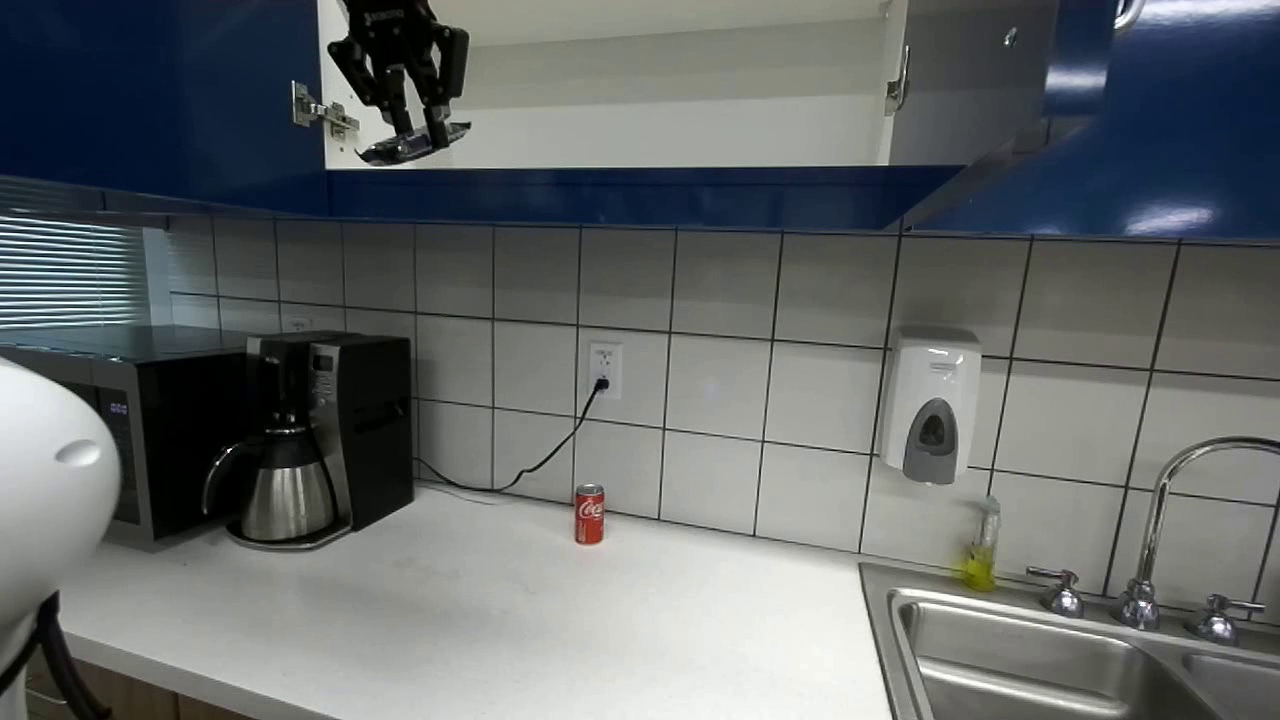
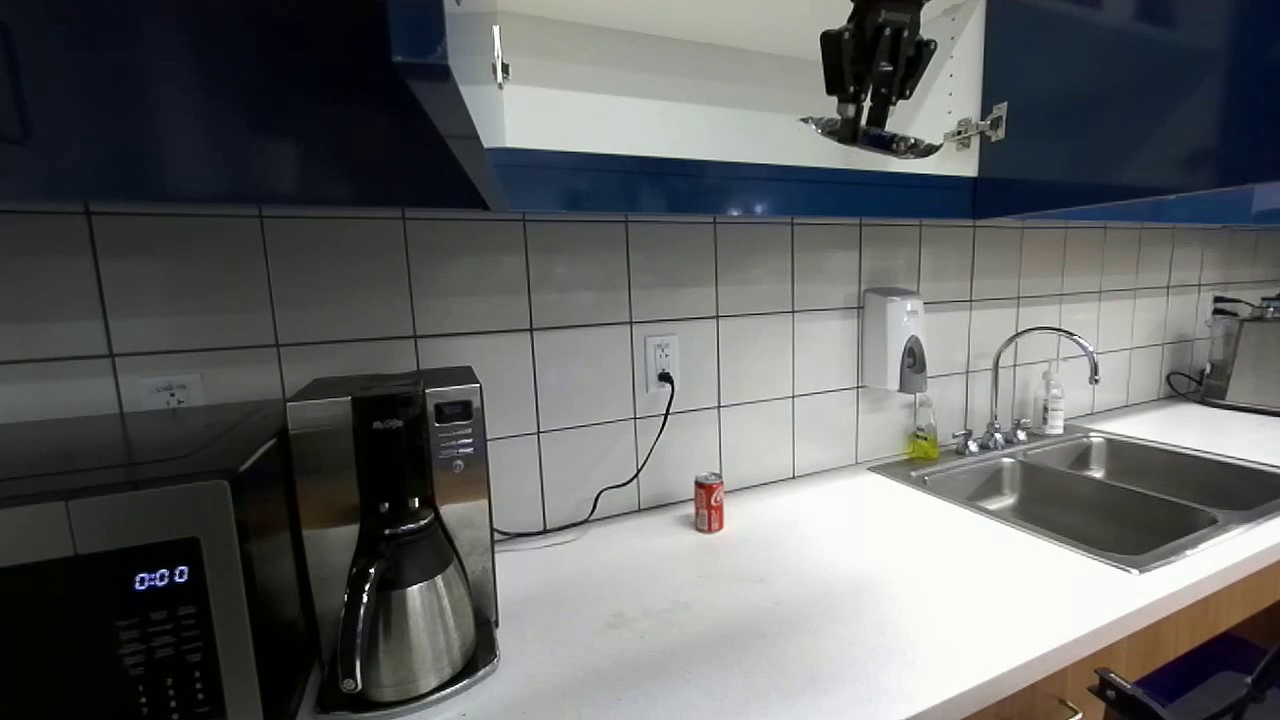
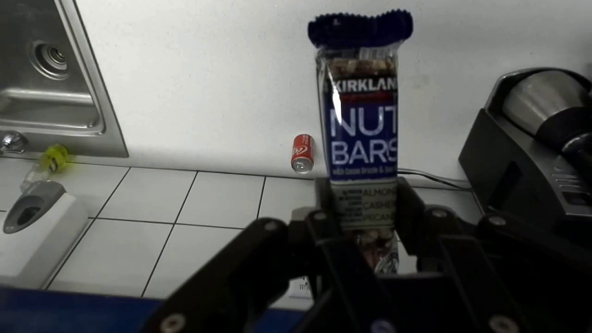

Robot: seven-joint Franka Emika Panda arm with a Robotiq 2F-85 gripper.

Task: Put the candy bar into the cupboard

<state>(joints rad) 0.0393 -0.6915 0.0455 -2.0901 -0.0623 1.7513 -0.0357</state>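
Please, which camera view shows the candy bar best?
The wrist view: there the candy bar appears large, with the words NUT BARS readable. Both exterior views show it small and dark between the fingers, its printing unreadable.

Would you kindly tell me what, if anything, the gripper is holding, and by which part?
The gripper is holding the candy bar by its two long edges, roughly midway along its length.

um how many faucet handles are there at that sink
2. In an exterior view, the left faucet handle and the right faucet handle stand either side of the tall spout, on the back rim of the sink. Both show in both exterior views; neither is hidden.
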